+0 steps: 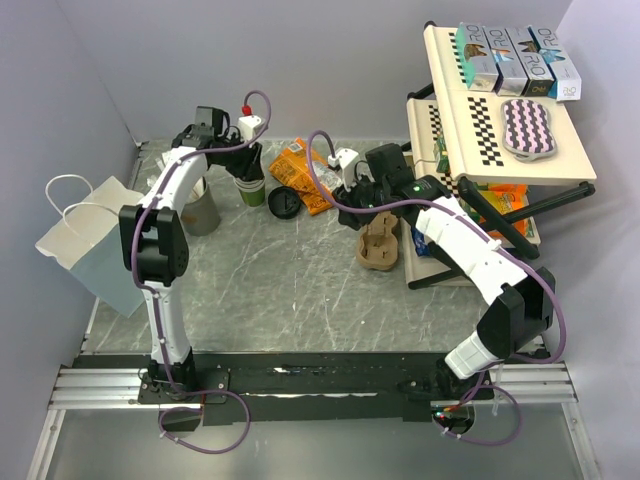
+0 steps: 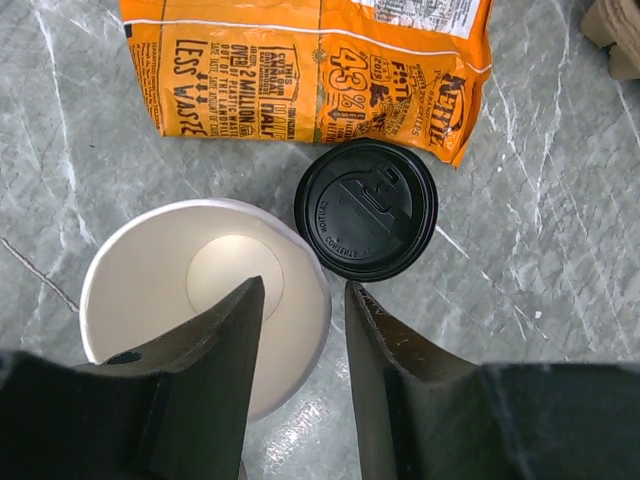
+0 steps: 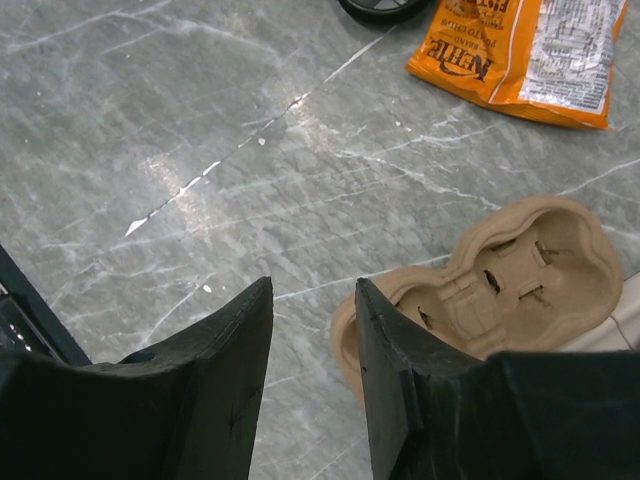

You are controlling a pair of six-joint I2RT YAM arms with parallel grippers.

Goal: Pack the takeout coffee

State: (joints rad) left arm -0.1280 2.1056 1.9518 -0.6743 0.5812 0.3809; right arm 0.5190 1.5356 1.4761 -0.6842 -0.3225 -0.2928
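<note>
Closest to the lens in the left wrist view, the two black fingers of the left gripper (image 2: 302, 290) are seen pointing down, set a moderate gap apart with nothing clamped between them. One finger is hung over the mouth of a lidless cup (image 2: 150, 290) and the other just outside its right rim; whether that rim is touched cannot be told. A loose round black lid is found flat on the table (image 2: 540, 300) immediately to the right of that cup, their rims seeming to meet. Just beyond it, on the far side, an orange snack bag (image 2: 300, 70) is laid flat. To the left of the lidless cup a grey cup (image 1: 200, 212) of white sticks is placed. Farther left, at the table's edge and well apart from the lid, a paper bag (image 1: 85, 245) with looped handles is seen. To the right of the lid and nearer, a brown pulp cup carrier (image 3: 500, 290) is set on the table. The right gripper (image 3: 313, 290) is held above the bare surface just left of it, its jaws likewise parted by a moderate gap and empty. A rack (image 1: 500, 130) loaded with boxes is stood at the far right.
</note>
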